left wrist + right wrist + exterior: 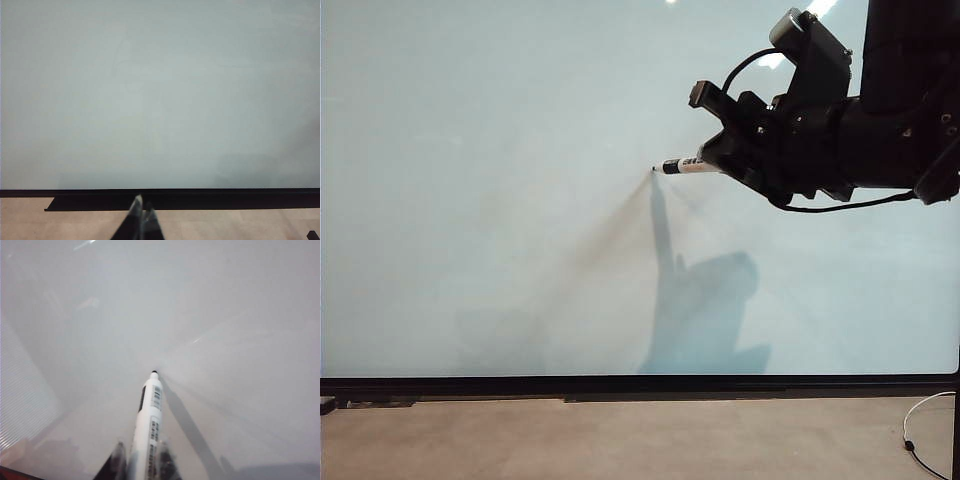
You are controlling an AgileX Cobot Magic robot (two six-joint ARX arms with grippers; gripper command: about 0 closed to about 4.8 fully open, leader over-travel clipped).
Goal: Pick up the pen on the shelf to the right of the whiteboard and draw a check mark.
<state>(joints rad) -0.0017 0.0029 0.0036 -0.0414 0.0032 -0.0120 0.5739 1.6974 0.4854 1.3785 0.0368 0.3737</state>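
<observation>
The whiteboard (500,200) fills most of the exterior view as a glossy white panel with a black lower frame. My right gripper (712,160) reaches in from the upper right and is shut on the pen (685,166), a white barrel with black lettering. Its black tip (655,169) points left and meets the board surface. In the right wrist view the pen (149,425) sticks out from between my right gripper's (142,460) fingers, tip against the whiteboard (225,315). No check mark shows on the board. My left gripper (141,209) is shut and empty, low in front of the whiteboard (160,100).
The board's black bottom frame (620,386) runs across above a tan floor strip (620,440). A thin white cable (920,430) loops at the lower right. The arm and pen cast a dark shadow (700,310) on the board below the tip.
</observation>
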